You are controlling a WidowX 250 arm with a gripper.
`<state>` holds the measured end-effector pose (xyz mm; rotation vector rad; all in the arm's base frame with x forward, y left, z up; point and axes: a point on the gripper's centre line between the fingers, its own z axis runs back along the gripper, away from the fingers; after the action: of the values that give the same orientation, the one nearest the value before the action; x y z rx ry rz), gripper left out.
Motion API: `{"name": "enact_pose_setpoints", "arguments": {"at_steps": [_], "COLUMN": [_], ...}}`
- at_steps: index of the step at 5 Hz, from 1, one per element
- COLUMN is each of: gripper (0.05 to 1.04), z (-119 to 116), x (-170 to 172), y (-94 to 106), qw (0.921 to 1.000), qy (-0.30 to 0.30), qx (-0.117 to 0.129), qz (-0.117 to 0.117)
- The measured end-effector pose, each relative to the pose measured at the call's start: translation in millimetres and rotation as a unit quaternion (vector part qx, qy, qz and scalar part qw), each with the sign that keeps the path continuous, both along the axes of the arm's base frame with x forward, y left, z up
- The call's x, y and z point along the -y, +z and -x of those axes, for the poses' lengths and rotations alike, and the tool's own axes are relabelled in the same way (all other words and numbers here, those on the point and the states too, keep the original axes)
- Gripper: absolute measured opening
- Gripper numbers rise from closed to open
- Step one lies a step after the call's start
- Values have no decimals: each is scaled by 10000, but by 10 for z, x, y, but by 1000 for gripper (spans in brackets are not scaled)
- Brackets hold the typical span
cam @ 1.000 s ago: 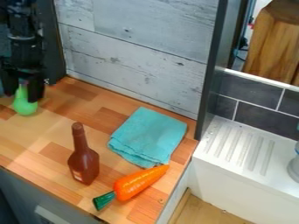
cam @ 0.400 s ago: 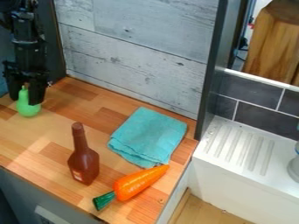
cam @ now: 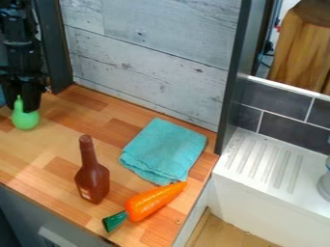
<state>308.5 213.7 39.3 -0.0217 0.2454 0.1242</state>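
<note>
The gripper (cam: 22,99) hangs at the left edge of the view, low over the back left of the wooden counter. Right at it, partly in front of its lower end, stands a green pear-shaped toy (cam: 25,119) with its thin stem up. Whether the gripper holds the pear is unclear. A brown bottle (cam: 92,182) stands upright near the counter's front edge. To its right lies an orange carrot (cam: 153,201) with a green top, its tip against a folded turquoise cloth (cam: 165,150).
The wooden counter (cam: 64,154) is bounded at the back by a grey plank wall (cam: 151,62) and at the right by a dark upright post (cam: 233,91). Beyond it is a white ridged drainboard (cam: 264,166). A dark panel (cam: 53,48) rises behind the arm.
Between the earlier frames, the gripper and pear shifted slightly right; since then both have moved back left. The gripper also turned somewhat. Bottle, carrot and cloth have stayed in place.
</note>
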Motion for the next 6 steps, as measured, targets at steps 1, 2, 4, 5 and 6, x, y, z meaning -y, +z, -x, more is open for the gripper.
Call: {"name": "enact_pose_setpoints", "arguments": {"at_steps": [1,2,4,5,6], "gripper": [440,440,440,440,440], "z": [195,429,778,798,758], "x": [13,131,117,26,12], "y": [290,526,396,306,230], "qw": [9999,9999,9974,9977,9990], "qy": [75,117,354,353,203], "qx": [117,-49,-608,-545,-344], "qz": [-63,-91,-147,-204,-223]}}
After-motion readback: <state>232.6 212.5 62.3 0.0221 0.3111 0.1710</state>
